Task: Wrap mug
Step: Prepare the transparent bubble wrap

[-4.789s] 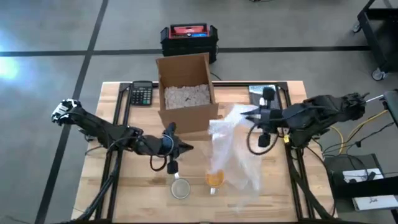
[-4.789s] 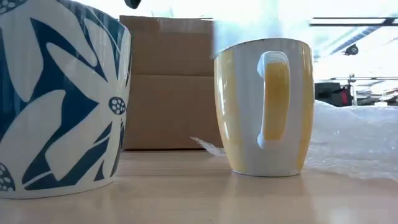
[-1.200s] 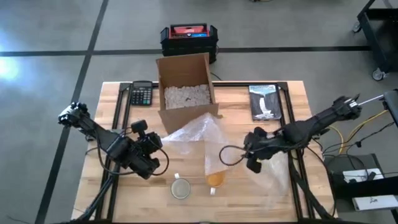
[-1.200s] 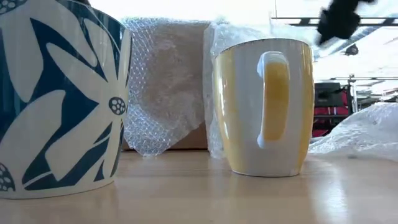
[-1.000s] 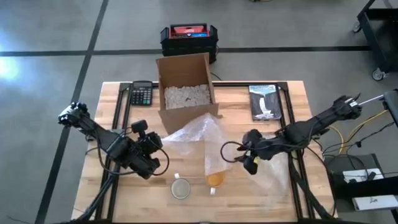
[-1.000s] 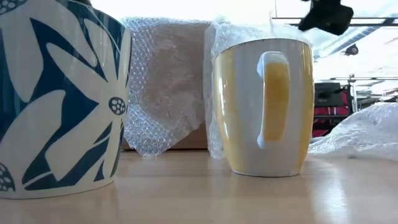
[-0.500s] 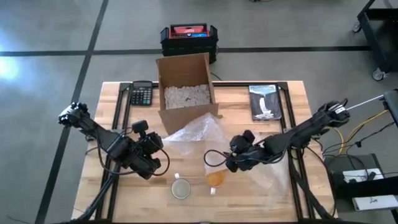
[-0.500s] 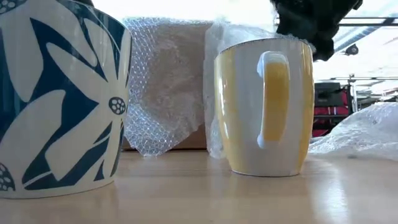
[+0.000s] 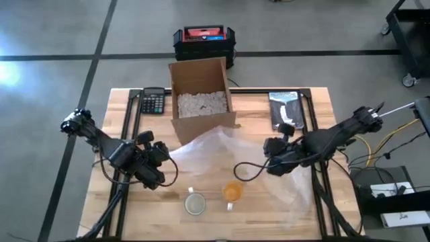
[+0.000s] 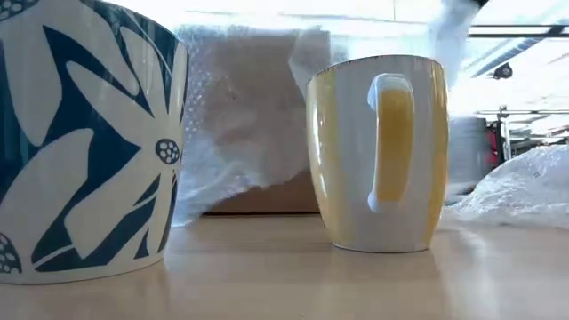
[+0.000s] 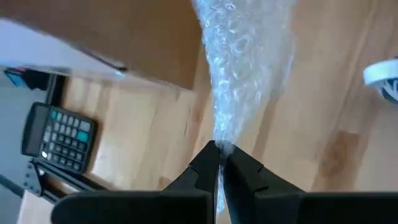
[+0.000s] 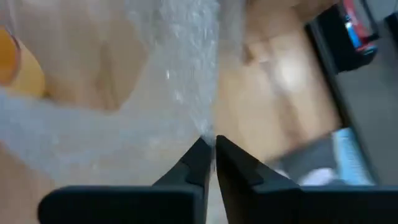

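Hidden or unclear: the bubble wrap sheet point(image 9: 222, 158) blurs the tabletop point(image 9: 121, 208) beneath it in the high view; its far right part is hard to trace against the wood. In the low view the wrap veils most of the cardboard box point(image 10: 258, 200), and the blue-and-white mug point(image 10: 84, 142) is cut off at the picture's edge.
Yellow mug: the yellow mug point(image 9: 232, 193) stands upright near the tabletop's front edge, at the front edge of the wrap; whether it stands on the sheet cannot be told. Handle faces the low camera.
Mug contents: the inside looks orange-yellow from above; nothing in it can be made out.
Second mug: seen from above as a pale rim just left of the yellow one, apart from it.
Box: open cardboard box at the tabletop's back, filled with pale packing chips point(image 9: 200, 103).
Left pincer: the left pincer point(image 11: 219, 163) is pressed together on the wrap's left edge, holding it above the wood.
Right pincer: the right pincer point(image 12: 210, 148) is pinching the wrap's right side, lifted above the tabletop.
Other items: a calculator point(image 9: 153, 102) lies left of the box; a dark booklet point(image 9: 285, 111) lies right of it; a black-and-red case point(image 9: 203, 42) sits on the floor behind.
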Robot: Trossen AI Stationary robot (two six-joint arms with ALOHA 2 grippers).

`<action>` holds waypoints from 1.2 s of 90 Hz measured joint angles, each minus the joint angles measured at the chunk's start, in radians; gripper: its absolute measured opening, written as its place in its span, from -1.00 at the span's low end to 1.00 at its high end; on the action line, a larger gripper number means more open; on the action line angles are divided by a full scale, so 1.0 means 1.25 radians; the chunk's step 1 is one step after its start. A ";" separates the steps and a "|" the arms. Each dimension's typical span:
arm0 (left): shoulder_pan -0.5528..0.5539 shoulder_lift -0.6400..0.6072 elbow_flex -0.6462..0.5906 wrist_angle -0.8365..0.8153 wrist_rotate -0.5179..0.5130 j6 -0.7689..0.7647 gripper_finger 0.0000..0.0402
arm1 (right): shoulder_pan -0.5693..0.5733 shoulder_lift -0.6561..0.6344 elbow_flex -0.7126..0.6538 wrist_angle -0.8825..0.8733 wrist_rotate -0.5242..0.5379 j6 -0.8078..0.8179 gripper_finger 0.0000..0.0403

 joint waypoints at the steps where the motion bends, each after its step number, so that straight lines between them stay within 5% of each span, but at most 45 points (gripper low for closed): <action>1: 0.000 -0.002 0.001 0.000 0.003 0.000 -1.00 | 0.000 0.000 0.006 -0.006 -0.006 -0.007 -0.99; 36: -0.005 -0.080 0.059 0.005 0.319 -0.071 -1.00 | 0.003 -0.029 0.116 -0.019 -0.355 -0.053 -1.00; 46: -0.005 -0.109 0.062 0.004 0.318 -0.074 -1.00 | -0.002 -0.055 0.107 -0.028 -0.319 -0.065 -1.00; 66: -0.005 -0.125 0.058 0.012 0.216 -0.064 -1.00 | -0.005 -0.059 0.084 -0.024 -0.068 0.009 -1.00; 87: -0.005 -0.080 0.024 0.013 0.233 -0.069 -1.00 | -0.005 -0.047 -0.045 0.020 -0.067 0.034 -0.92; 108: -0.021 -0.039 -0.079 0.017 0.305 -0.131 -0.96 | -0.004 -0.046 -0.214 0.272 -0.130 0.036 -0.59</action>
